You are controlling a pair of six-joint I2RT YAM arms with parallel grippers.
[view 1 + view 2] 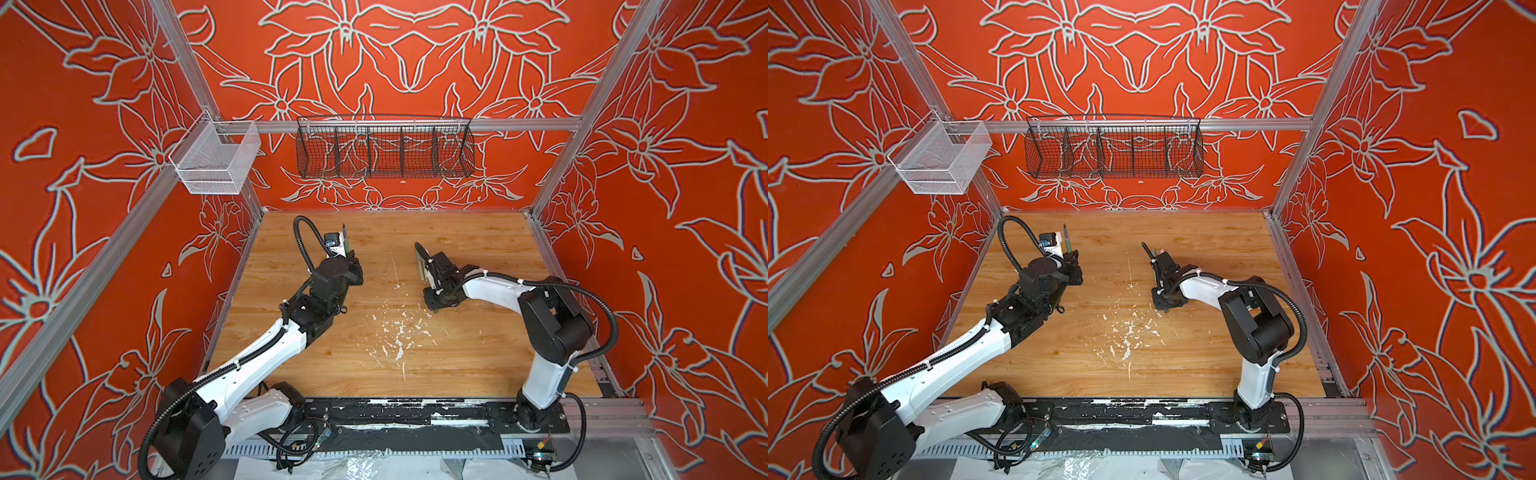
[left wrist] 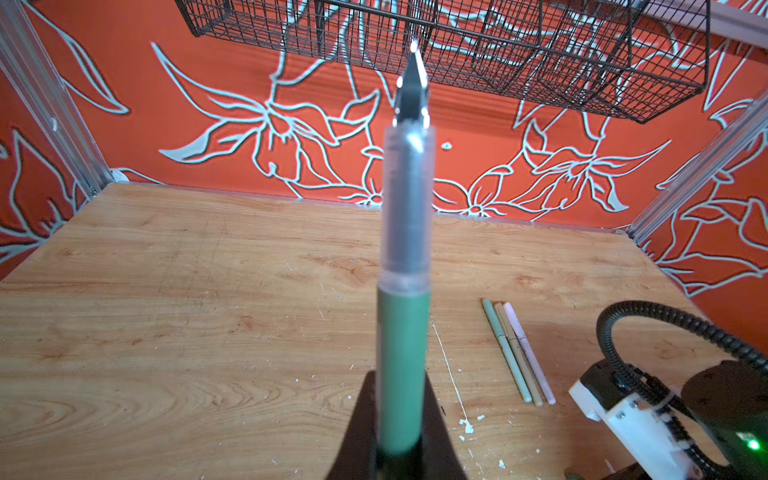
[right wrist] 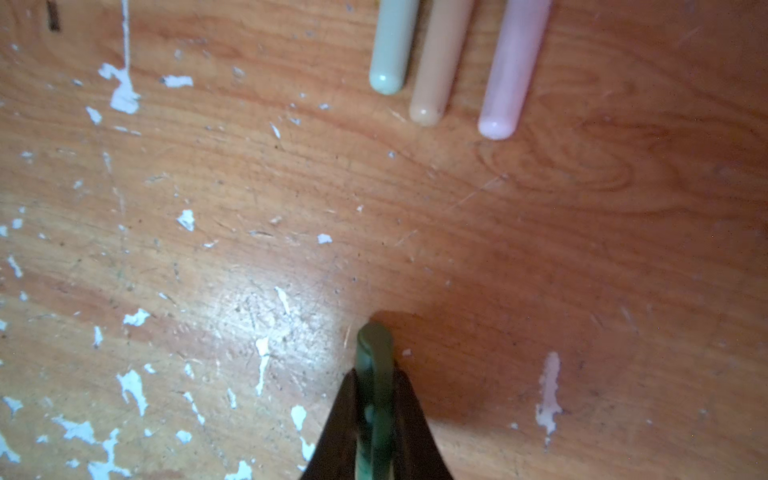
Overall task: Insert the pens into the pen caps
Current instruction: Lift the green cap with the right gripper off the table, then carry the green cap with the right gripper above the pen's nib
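Hold on the dark green pen [image 2: 406, 249] is taken low on its barrel by the left gripper [image 2: 401, 382], whose fingers are closed tight around it. The pen is raised clear of the table [image 2: 166, 332], with its clear grip section and dark pointed nib aimed up and away from the wrist. The dark green cap [image 3: 375, 345] is pinched between the closed fingers of the right gripper [image 3: 376, 374]. Its rounded end pokes out past them, close to the wood or on it; which cannot be told. Where its open mouth faces is hidden by the fingers. Three other pens, light green [image 2: 505, 349], tan [image 2: 518, 353] and pale pink [image 2: 529, 352], are laid side by side on the table near the right arm. Whether these are already capped cannot be made out.

Both held pieces are judged to be light, rigid, smooth plastic, likely to slip or swivel in a flat pinch if pushed off-axis. The nib is judged the fragile part and should not be pressed against the cap's rim. The barrel is best held well behind the clear section, as it is, so that the whole front is left free to enter. The cap is best held across its middle with the mouth unobstructed. The step in hand is judged to be alignment of nib and cap mouth before a straight, gentle push
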